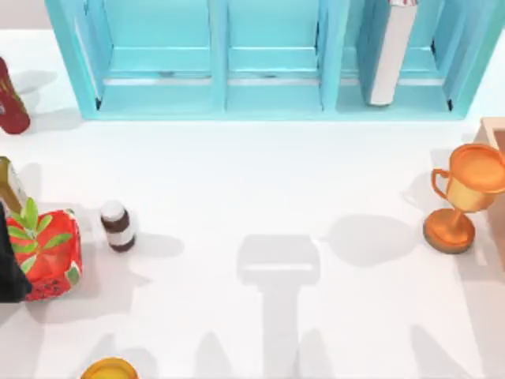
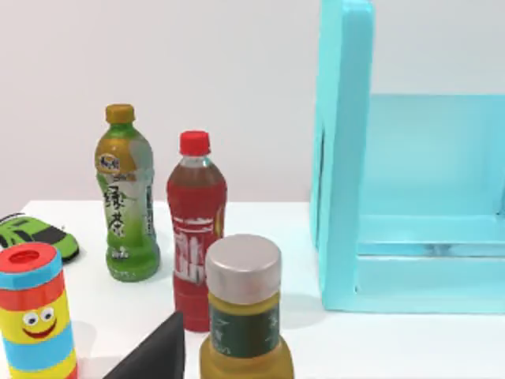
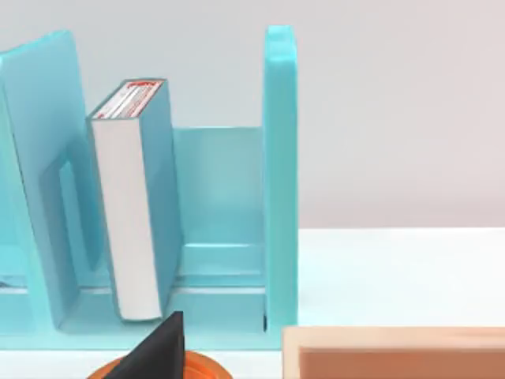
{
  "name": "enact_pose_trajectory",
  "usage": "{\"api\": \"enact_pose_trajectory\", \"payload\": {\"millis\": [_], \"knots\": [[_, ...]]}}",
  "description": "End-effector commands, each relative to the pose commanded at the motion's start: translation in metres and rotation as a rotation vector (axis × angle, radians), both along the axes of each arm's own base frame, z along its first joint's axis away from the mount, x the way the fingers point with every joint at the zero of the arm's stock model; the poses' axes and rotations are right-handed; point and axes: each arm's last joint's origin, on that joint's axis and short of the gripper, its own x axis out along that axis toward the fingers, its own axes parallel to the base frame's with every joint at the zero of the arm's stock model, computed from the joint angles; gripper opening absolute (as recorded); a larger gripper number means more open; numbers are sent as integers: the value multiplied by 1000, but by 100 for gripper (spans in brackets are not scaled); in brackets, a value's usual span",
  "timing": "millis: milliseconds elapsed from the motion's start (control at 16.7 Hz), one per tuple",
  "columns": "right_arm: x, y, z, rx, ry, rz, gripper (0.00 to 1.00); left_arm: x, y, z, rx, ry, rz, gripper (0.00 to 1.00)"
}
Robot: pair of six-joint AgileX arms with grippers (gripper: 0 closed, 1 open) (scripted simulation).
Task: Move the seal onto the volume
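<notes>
a: volume, where?
b: in the light-blue shelf, right compartment. standing on end, long axis near upright w/ slight lean, white page edges facing the open front.
a: seal?
b: can't place it.
a: step?
b: prob. the very start. next calls for locating + gripping the seal, then a steady spot on the volume, awkward while on end.
a: arms?
b: left gripper low at table's left by the bottles; right gripper at the right by the trophy, facing the shelf. grip state of both: can't tell.
</notes>
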Motion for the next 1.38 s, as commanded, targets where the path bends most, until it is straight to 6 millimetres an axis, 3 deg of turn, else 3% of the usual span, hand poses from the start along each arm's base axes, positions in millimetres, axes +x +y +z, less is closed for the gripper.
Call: {"api": "enact_pose_trajectory", "payload": {"millis": [240, 540, 720, 960, 1200, 1380], "knots": [[35, 11, 33, 13, 53, -12, 100, 0, 0, 0, 0, 0, 0, 100], [116, 43, 49, 7, 140, -55, 100, 0, 0, 0, 0, 0, 0, 100], [169, 73, 32, -1, 192, -71, 100, 0, 0, 0, 0, 0, 0, 100], [221, 115, -14, -14, 258, -71, 100, 0, 0, 0, 0, 0, 0, 100], [242, 143, -52, -18, 294, -61, 100, 0, 0, 0, 0, 0, 0, 100], [245, 147, -60, -19, 303, -60, 100, 0, 0, 0, 0, 0, 0, 100]]}}
